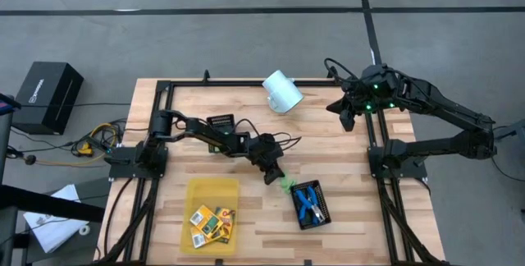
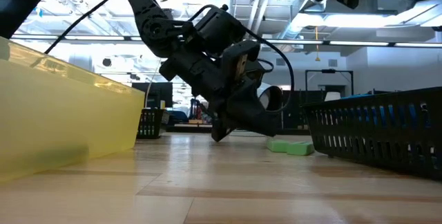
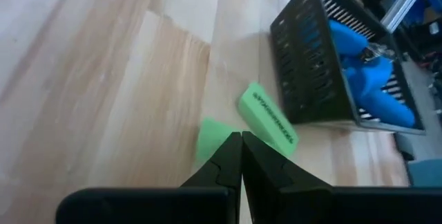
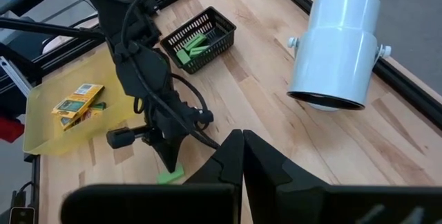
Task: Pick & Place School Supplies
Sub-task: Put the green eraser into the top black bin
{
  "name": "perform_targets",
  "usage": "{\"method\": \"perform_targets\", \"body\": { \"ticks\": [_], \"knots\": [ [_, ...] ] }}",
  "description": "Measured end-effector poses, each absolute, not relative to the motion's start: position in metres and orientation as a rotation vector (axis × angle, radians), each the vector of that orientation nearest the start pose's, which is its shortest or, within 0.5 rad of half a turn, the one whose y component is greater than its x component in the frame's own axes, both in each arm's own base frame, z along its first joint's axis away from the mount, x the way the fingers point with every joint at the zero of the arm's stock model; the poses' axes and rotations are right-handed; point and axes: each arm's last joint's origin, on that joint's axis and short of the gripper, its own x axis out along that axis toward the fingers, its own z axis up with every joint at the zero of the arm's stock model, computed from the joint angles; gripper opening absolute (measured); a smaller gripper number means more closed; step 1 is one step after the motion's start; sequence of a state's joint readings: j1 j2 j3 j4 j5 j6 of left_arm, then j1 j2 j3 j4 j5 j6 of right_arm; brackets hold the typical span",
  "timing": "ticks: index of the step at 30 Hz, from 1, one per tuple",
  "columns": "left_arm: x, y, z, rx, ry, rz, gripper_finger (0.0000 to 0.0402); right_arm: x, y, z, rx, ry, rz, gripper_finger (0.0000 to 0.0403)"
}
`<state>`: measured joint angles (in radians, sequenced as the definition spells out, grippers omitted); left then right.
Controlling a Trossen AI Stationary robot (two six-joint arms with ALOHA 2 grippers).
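Two little light-green oblong pieces (image 3: 268,118) (image 3: 209,135) lie flat on the wooden table beside a black mesh tray (image 3: 304,79) holding blue-handled tools (image 3: 366,72). My left gripper (image 3: 240,137) is shut, slanting down, with its tips at the nearer green piece, mid-table (image 1: 271,176). Orange-yellow boxes (image 1: 212,221) lie in the yellow tray (image 1: 193,188) at the near left. More green pieces fill a small black tray (image 4: 200,37) under the left arm. My right gripper (image 1: 347,121) hangs shut, high over the far right, holding nothing. My left gripper's shut fingertips (image 3: 231,148) stand right at the edge of the nearer green piece (image 3: 207,141), coming slanting down from the table's left. The tips hide the spot where they meet it, so I cannot tell whether they touch. The piece lies flat on the table.
A white cylinder cup (image 1: 283,91) lies on its side at the far middle. The black frame rails (image 1: 373,147) run along the table's edges. Bare wood lies between the yellow tray and the mesh tray (image 1: 326,208), and over the table's far right part.
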<state>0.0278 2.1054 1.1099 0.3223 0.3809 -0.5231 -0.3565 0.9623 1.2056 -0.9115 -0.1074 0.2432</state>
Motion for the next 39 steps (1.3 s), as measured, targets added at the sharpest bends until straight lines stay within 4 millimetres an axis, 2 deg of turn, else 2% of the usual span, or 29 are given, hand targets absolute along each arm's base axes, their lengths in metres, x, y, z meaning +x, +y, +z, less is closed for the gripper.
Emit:
{"method": "perform_targets", "body": {
  "ticks": [10,17,25,31,39],
  "knots": [
    [0.414,-0.007,0.088,-0.664,0.773,-0.181,0.0,0.159,-0.056,0.378,0.388,0.621,-0.318,0.0],
    [0.406,-0.007,0.081,-0.672,0.883,-0.165,0.0,0.159,-0.056,0.377,0.388,0.622,-0.318,0.0],
    [0.405,-0.006,0.081,-0.67,0.882,-0.162,0.0,0.159,-0.056,0.378,0.388,0.621,-0.318,0.0],
    [0.407,-0.004,0.077,-0.807,0.899,-0.152,0.0,0.159,-0.056,0.378,0.388,0.621,-0.318,0.0],
    [0.408,-0.002,0.078,-0.815,0.899,-0.151,0.0,0.159,-0.056,0.378,0.39,0.621,-0.31,0.0]
  ]
}}
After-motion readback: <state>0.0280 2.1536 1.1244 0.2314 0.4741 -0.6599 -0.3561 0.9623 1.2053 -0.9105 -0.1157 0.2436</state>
